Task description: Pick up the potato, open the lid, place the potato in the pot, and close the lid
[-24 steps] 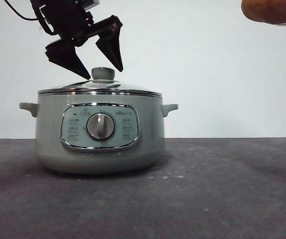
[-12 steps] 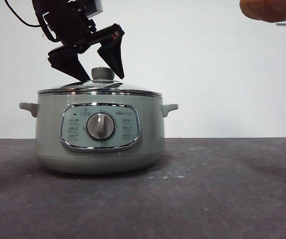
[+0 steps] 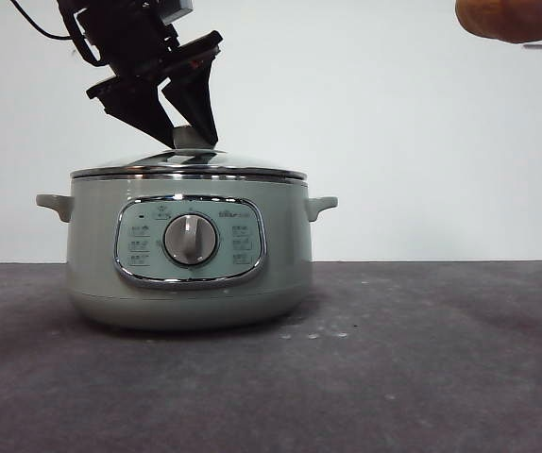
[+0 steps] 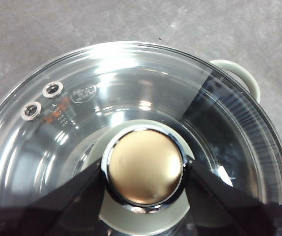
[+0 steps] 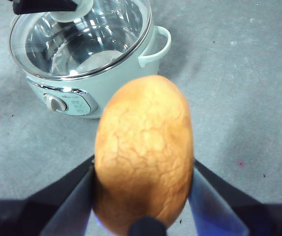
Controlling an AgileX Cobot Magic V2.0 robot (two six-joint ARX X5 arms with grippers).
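lid (image 3: 188, 168) on pot (image 3: 188, 255), potato (image 3: 515, 19) up right

left gripper (image 3: 184, 118): came in from upper left, tilted, jaws clamped either side of the lid knob (image 4: 144, 167) | right gripper (image 5: 141, 189): held high, well off to the side, jaws pinching the potato (image 5: 143, 152)

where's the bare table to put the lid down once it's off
The widest bare stretch of table lies beyond the pot, on the side handle's side; the strip before the control panel is bare too. Above it is crowded: the left gripper pinches the lid by its knob, while the right gripper holds the potato aloft.
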